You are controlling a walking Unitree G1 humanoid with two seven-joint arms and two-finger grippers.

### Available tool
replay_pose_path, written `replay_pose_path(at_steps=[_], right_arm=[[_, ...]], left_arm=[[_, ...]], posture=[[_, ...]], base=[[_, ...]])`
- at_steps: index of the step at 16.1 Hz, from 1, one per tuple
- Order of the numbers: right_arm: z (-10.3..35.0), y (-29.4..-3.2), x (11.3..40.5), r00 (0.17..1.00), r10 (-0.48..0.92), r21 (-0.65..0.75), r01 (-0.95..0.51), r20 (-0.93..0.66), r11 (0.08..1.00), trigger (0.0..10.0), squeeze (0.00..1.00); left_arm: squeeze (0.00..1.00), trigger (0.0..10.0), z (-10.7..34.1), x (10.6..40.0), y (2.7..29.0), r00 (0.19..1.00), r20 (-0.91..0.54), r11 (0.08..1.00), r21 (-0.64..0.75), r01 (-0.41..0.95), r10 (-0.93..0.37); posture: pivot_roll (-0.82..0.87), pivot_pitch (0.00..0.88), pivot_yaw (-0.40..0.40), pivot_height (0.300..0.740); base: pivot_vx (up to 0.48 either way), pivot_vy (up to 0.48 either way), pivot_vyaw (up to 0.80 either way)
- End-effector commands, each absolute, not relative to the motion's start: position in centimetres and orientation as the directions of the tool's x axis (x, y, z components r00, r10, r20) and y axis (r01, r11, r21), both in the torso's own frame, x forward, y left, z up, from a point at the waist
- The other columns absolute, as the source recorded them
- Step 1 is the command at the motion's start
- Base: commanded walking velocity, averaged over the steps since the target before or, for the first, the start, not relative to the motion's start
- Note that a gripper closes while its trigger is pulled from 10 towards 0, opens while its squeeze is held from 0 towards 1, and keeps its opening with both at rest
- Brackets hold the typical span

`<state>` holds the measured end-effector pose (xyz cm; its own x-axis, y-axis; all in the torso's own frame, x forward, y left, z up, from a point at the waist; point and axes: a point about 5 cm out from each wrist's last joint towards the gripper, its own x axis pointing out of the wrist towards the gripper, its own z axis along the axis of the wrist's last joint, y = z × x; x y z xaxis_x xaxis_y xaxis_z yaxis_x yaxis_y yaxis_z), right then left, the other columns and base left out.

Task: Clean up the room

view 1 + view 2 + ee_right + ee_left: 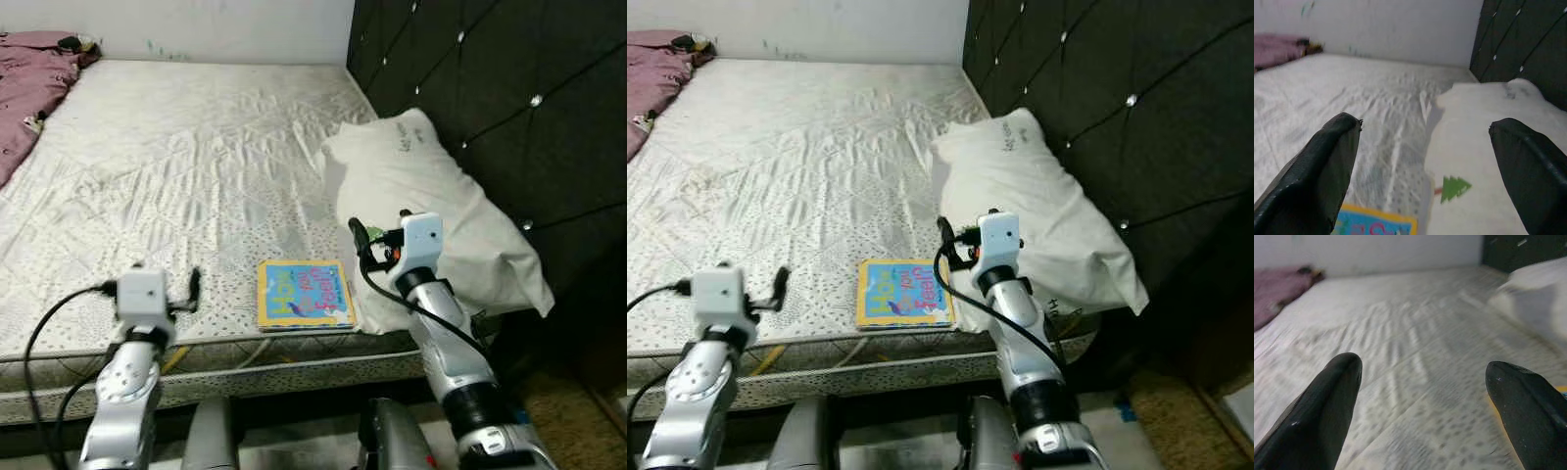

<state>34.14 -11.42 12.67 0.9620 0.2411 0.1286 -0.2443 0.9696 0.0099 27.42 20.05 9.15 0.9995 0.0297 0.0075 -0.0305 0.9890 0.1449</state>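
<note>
Both grippers hang over the near edge of the bed (196, 147). Left gripper (1425, 396) has its fingers spread wide, holding nothing. Right gripper (1425, 166) is spread wide too. Below and to the left of it lies a colorful book (305, 294), touching the white pillow (431, 206). Pink clothes (29, 88) sit far beyond the left fingers.

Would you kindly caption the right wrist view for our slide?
Open right gripper hovers to the right of a colourful book beside a white pillow on the bed.
</note>
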Motion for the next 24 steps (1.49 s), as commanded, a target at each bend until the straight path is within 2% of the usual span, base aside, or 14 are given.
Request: replay_pose_path(at_steps=[1,6,8,11,16,18,21,24], right_arm=[[13.6,-11.3,34.5,0.956,0.239,0.025,-0.247,0.17,0.969,10.0,0.0],[14.8,-10.1,34.9,0.942,0.25,0.072,-0.272,0.225,0.96,10.0,0.0],[14.6,-10.1,34.8,0.94,0.257,0.081,-0.281,0.225,0.956,10.0,0.0],[14.1,-10.1,34.6,0.938,0.273,0.075,-0.294,0.213,0.953,10.0,0.0],[13.4,-10.7,34.1,0.947,0.248,0.076,-0.268,0.204,0.961,10.0,0.0],[12.0,-11.3,33.5,0.966,0.203,0.098,-0.22,0.16,0.971,10.0,0.0],[11.6,-11.3,33.1,0.967,0.206,0.096,-0.222,0.151,0.97,10.0,0.0],[11.4,-11.3,33.1,0.97,0.199,0.095,-0.213,0.138,0.972,10.0,0.0]], left_arm=[[0.0,10.0,10.0,27.7,19.1,0.998,0.053,0.985,0.172,0.022,-0.032],[0.0,10.0,10.6,27.8,17.6,0.991,0.136,0.992,0.128,-0.018,0.001],[0.0,10.0,10.6,27.7,18.4,0.985,0.144,0.989,0.101,-0.109,0.094],[0.0,10.0,10.6,27.8,18.7,0.977,0.166,0.983,0.103,-0.153,0.135],[0.0,10.0,10.7,28.2,17.9,0.98,0.169,0.981,0.144,-0.132,0.107],[0.0,10.0,9.9,28.3,17.6,0.987,0.132,0.981,0.162,-0.109,0.088],[0.0,10.0,9.3,28.3,17.3,0.988,0.099,0.982,0.135,-0.13,0.117],[0.0,10.0,9.0,28.2,16.0,0.995,0.078,0.991,0.111,-0.075,0.067]], posture=[[0.11,0.0,-0.074,0.597],[0.09,0.0,-0.034,0.646],[0.1,0.0,-0.037,0.669],[0.11,0.0,-0.044,0.696],[0.09,0.0,-0.009,0.738],[0.08,0.0,-0.006,0.74],[0.07,0.0,-0.003,0.74],[0.05,0.0,0.01,0.74]], base=[[0.0,0.0,0.0],[0.0,0.0,0.0],[0.0,0.0,0.0],[0.0,0.0,0.0],[0.0,0.0,0.0],[0.0,0.0,0.0],[0.0,0.0,0.0],[0.0,0.0,0.0]])
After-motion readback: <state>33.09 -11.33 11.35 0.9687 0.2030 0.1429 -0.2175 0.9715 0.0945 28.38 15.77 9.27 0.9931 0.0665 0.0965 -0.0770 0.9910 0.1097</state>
